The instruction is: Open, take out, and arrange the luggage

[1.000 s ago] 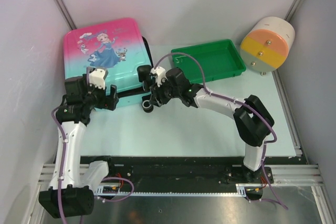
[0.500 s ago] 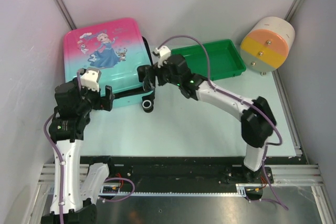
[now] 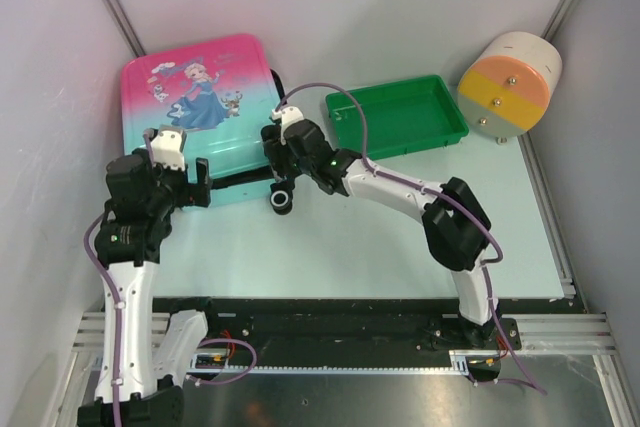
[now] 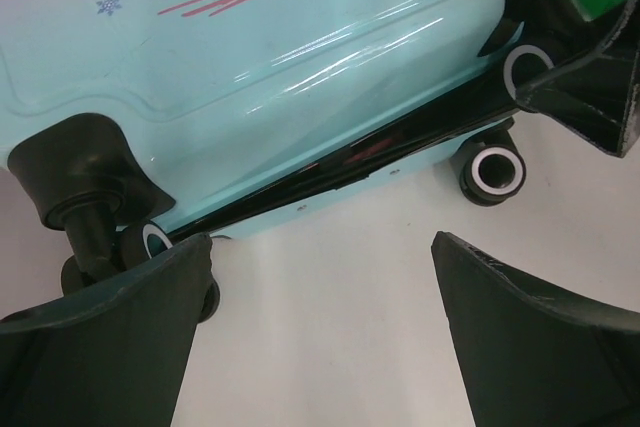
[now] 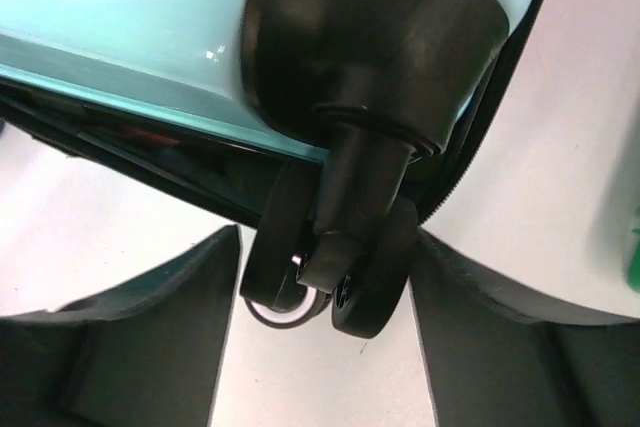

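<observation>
Luggage lies flat, wheel end nearest arms; R gripper straddles its caster, grip unclear; L gripper wide open, empty.

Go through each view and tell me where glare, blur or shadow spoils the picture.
Top external: even light, sharp, only soft shadows on the table. Left wrist: white glare streaks across the suitcase, otherwise crisp. Right wrist: the wheel sits close to the lens and looks slightly soft; small glints on the shell above it.
</observation>
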You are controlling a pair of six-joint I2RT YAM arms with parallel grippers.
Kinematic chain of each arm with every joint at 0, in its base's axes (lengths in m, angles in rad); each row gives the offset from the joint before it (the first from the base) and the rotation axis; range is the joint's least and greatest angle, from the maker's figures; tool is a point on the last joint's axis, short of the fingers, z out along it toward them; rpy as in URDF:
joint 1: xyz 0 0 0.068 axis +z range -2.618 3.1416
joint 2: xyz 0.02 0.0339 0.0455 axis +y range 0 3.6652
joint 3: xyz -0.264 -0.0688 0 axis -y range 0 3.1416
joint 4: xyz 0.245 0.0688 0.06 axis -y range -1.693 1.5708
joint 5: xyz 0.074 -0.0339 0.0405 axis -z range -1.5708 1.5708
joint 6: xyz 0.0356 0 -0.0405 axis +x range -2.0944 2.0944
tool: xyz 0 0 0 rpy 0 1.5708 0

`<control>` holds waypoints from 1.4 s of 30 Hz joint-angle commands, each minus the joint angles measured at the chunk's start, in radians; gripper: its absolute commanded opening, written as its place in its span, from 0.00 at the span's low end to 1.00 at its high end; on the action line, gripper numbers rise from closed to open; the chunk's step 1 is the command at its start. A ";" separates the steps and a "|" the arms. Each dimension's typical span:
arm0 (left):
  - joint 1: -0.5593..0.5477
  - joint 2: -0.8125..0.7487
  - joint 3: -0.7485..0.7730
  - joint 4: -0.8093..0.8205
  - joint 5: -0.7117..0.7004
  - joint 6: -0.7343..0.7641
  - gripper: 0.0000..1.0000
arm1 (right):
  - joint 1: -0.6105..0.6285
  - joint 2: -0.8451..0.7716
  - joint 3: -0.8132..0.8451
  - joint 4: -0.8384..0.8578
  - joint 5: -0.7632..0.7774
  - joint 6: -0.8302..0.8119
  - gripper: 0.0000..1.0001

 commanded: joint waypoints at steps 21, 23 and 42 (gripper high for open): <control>0.063 0.330 -0.060 0.226 0.068 0.064 0.93 | 0.136 -0.370 -0.401 -0.016 0.014 0.297 0.00; 0.063 0.374 -0.037 0.246 0.079 0.083 0.94 | 0.147 -0.372 -0.401 0.075 -0.018 0.276 0.00; -0.265 0.028 -0.038 0.225 0.220 -0.127 0.98 | -0.160 -0.550 -0.373 0.029 -0.216 0.113 0.99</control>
